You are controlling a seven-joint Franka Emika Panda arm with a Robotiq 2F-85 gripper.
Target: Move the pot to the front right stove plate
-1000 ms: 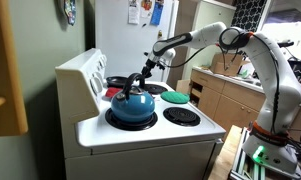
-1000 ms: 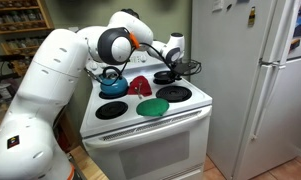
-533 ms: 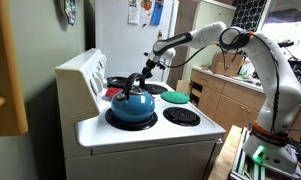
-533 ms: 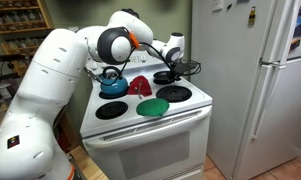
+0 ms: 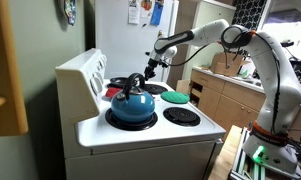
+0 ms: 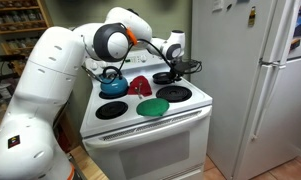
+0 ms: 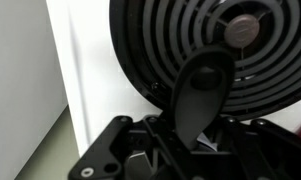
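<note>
The flat green thing [image 5: 176, 98] sits between the two front plates at the stove's front edge, also seen in an exterior view [image 6: 153, 106]. It is out of the wrist view. My gripper [image 5: 141, 78] is at the back of the stove, away from the green thing, over the dark black pan [image 6: 167, 76]. In the wrist view my gripper [image 7: 195, 140] is shut on the pan's black handle [image 7: 200, 85], with a coil burner [image 7: 180, 40] behind it.
A blue kettle [image 5: 130, 103] [image 6: 113, 83] stands on a stove plate. A red cloth [image 6: 140, 85] lies mid-stove. Two plates are bare [image 5: 181, 116] [image 6: 110, 110]. A white fridge [image 6: 255, 80] stands beside the stove, and cabinets [image 5: 225, 100] stand on its other side.
My arm has shifted slightly at the back of the stove. The flat green thing and the kettle have not moved.
</note>
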